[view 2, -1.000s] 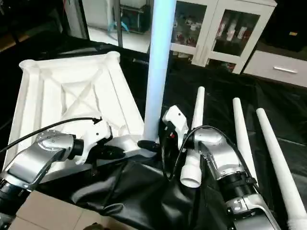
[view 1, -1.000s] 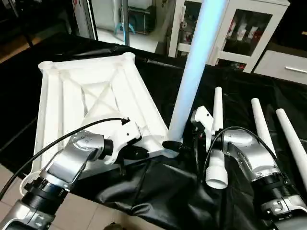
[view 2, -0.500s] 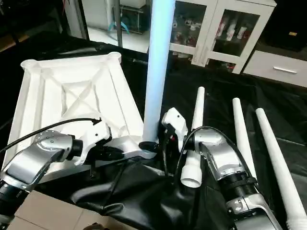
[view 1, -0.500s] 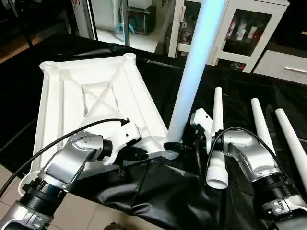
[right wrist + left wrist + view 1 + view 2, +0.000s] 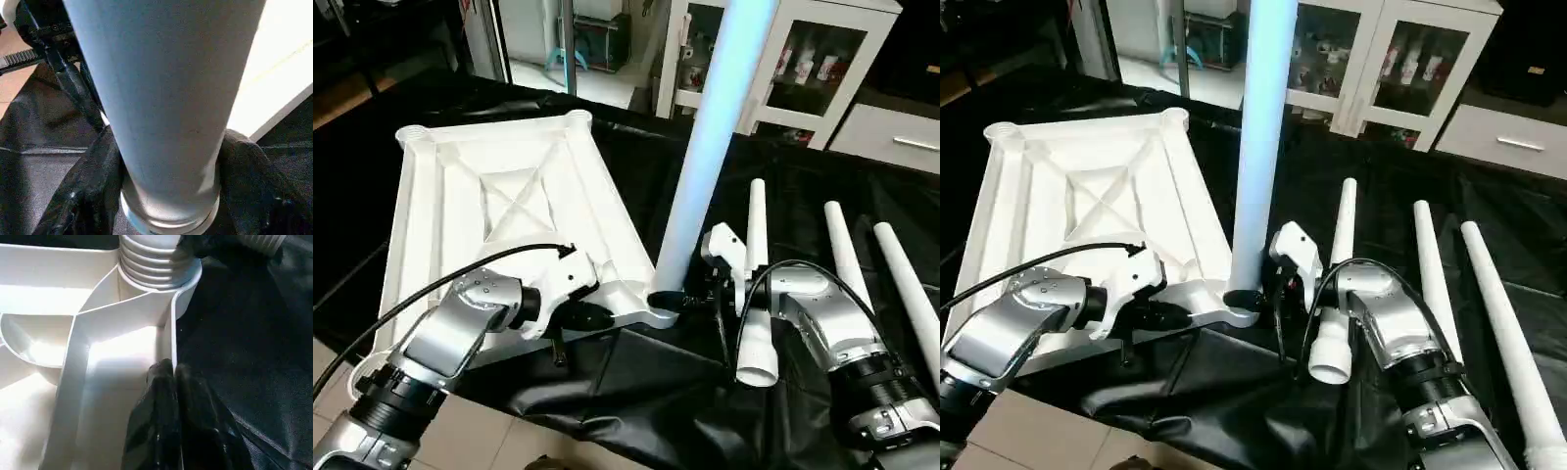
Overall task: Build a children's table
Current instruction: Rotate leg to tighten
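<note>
Now right pincer (image 5: 168,161) clasping upright leg (image 5: 710,147)

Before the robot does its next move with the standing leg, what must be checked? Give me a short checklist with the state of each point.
1. Right gripper fingers around the upright leg: ok.
2. Left gripper clamped on the tabletop edge rib: ok.
3. Leg foot at the near corner socket: ok.
4. Leg threads fully seated: not ok, ridges show above the socket.
5. Three spare legs lying apart on the black cover: ok.
</note>
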Controlling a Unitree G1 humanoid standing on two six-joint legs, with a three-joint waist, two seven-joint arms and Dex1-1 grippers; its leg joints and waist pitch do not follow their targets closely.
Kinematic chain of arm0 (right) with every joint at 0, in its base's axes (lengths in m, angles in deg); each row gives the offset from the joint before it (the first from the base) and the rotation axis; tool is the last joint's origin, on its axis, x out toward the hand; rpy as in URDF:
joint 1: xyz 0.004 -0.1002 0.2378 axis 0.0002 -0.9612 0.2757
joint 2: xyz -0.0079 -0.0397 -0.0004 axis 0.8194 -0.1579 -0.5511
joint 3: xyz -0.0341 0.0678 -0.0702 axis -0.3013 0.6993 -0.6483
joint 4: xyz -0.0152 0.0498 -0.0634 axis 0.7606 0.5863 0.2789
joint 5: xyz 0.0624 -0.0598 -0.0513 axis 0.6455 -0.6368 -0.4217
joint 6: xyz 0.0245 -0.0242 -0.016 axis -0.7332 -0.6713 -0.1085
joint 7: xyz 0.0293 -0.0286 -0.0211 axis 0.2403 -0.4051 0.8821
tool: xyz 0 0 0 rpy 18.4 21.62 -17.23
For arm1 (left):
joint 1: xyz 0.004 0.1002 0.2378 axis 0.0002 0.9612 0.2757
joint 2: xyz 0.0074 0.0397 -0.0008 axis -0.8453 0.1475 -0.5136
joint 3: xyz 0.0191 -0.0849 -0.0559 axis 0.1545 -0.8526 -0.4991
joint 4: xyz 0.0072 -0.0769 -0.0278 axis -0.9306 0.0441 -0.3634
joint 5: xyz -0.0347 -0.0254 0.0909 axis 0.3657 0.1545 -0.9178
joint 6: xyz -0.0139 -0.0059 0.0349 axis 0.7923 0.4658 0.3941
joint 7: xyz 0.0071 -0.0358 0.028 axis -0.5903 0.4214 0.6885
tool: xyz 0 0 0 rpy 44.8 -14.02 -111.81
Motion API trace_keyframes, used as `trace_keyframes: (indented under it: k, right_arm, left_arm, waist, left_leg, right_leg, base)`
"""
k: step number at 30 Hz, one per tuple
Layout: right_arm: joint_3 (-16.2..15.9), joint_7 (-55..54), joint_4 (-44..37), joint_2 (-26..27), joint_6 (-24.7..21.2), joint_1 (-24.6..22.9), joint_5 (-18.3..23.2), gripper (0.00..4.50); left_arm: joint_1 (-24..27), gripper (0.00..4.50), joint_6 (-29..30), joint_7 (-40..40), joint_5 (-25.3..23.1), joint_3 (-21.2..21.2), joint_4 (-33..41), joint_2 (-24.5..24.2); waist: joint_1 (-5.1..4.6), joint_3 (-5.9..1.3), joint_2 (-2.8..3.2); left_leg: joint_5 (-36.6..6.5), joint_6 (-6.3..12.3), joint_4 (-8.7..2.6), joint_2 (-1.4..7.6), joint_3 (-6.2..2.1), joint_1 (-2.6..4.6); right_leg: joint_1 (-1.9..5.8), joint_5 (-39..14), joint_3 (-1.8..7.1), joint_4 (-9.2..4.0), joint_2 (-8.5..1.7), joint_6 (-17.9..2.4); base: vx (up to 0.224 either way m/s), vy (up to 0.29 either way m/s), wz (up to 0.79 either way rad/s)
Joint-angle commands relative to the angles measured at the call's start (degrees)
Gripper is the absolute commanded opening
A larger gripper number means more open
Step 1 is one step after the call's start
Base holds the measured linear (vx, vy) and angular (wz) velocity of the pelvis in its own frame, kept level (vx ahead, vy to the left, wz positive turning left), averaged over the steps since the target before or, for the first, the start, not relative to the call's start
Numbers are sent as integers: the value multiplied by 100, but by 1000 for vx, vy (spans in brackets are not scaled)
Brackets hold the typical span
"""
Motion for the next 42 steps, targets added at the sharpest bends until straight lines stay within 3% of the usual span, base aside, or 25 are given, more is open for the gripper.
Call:
trace_keyframes:
  k: [1,9,11,13,14,15,17,18,20,23,28,35,37,39,42]
  right_arm:
    - [-67,-210,226,5,-17,-172,-205,243]
    - [-39,-630,309,177,42,-267,-319,243]
    - [64,-1195,619,379,148,-163,-455,243]
    - [210,-1854,978,660,205,-42,-546,242]
    - [273,-2068,1086,766,198,-7,-550,242]
    - [310,-2186,1145,826,192,13,-548,242]
    - [447,-2889,1477,1144,215,143,-594,241]
    - [479,-3060,1560,1220,215,179,-603,241]
    - [635,-3761,1970,1566,292,372,-595,241]
    - [903,-4970,2683,2130,504,760,-580,240]
    - [1123,-5736,3116,2631,688,1097,-504,238]
    - [1345,-5397,3318,2852,1228,1425,-313,237]
    - [1435,-5090,3245,2817,1326,1444,-185,291]
    - [1415,-4775,3007,2670,1289,1375,-126,304]
    - [1383,-4318,2698,2463,1117,1275,-82,346]
  left_arm:
    - [80,0,48,-168,86,226,64,49]
    - [49,0,56,-68,65,237,-5,148]
    - [-16,0,71,142,11,188,-156,298]
    - [-154,0,115,521,-81,96,-417,557]
    - [-211,0,159,654,-101,59,-513,654]
    - [-244,0,187,730,-111,37,-567,710]
    - [-442,0,285,1110,-178,-63,-892,988]
    - [-489,0,295,1191,-197,-80,-971,1047]
    - [-706,0,306,1592,-330,-146,-1342,1296]
    - [-1070,0,259,2282,-531,-294,-1965,1705]
    - [-1335,0,124,2749,-696,-331,-2376,1974]
    - [-1342,0,70,2609,-667,-335,-2357,1964]
    - [-1282,0,72,2463,-652,-290,-2274,1890]
    - [-1182,0,150,2266,-607,-232,-2109,1791]
    - [-1065,0,221,2050,-557,-163,-1932,1669]
  waist:
    - [-2,-322,73]
    - [-18,-325,85]
    - [-25,-299,90]
    - [-72,-225,96]
    - [-104,-213,48]
    - [-111,-207,72]
    - [-131,-223,54]
    - [-155,-213,76]
    - [-187,-234,65]
    - [-208,-238,77]
    - [-203,-250,72]
    - [-189,-269,67]
    - [-184,-274,72]
    - [-187,-282,70]
    - [-196,-302,96]
  left_leg:
    - [-677,144,-386,124,-11,79]
    - [-733,88,-392,121,-11,85]
    - [-956,29,-417,125,-14,97]
    - [-1667,-192,-489,122,-27,132]
    - [-1823,-238,-497,118,-29,134]
    - [-2033,-306,-512,120,-57,163]
    - [-2019,-317,-520,126,-75,154]
    - [-2073,-353,-527,122,-77,167]
    - [-2000,-341,-527,119,-85,134]
    - [-2081,-390,-518,103,-85,157]
    - [-2090,-371,-532,105,-85,128]
    - [-1800,-263,-527,111,-53,91]
    - [-1655,-230,-530,117,-47,85]
    - [-1611,-198,-529,119,-48,73]
    - [-1210,-83,-503,121,-44,47]
  right_leg:
    - [249,528,186,-330,-292,-1527]
    - [247,523,194,-337,-293,-1517]
    - [228,209,191,-367,-292,-1480]
    - [193,-946,200,-474,-316,-1331]
    - [195,-1274,205,-500,-322,-1264]
    - [179,-1828,211,-548,-352,-1105]
    - [168,-1911,217,-571,-350,-982]
    - [126,-1996,217,-584,-348,-964]
    - [130,-1808,217,-566,-339,-949]
    - [105,-1893,213,-585,-338,-944]
    - [77,-1723,218,-580,-334,-811]
    - [111,-1104,220,-529,-326,-938]
    - [124,-873,217,-510,-321,-992]
    - [148,-761,214,-498,-323,-1022]
    - [196,-139,205,-438,-310,-1174]
  base:
    - [0,0,0]
    - [0,0,0]
    - [0,0,0]
    - [0,0,0]
    - [0,0,0]
    - [0,0,0]
    - [0,0,0]
    - [-50,0,-3]
    - [0,0,0]
    - [0,0,0]
    - [0,0,0]
    - [0,0,0]
    - [0,0,0]
    - [0,0,0]
    - [0,0,0]
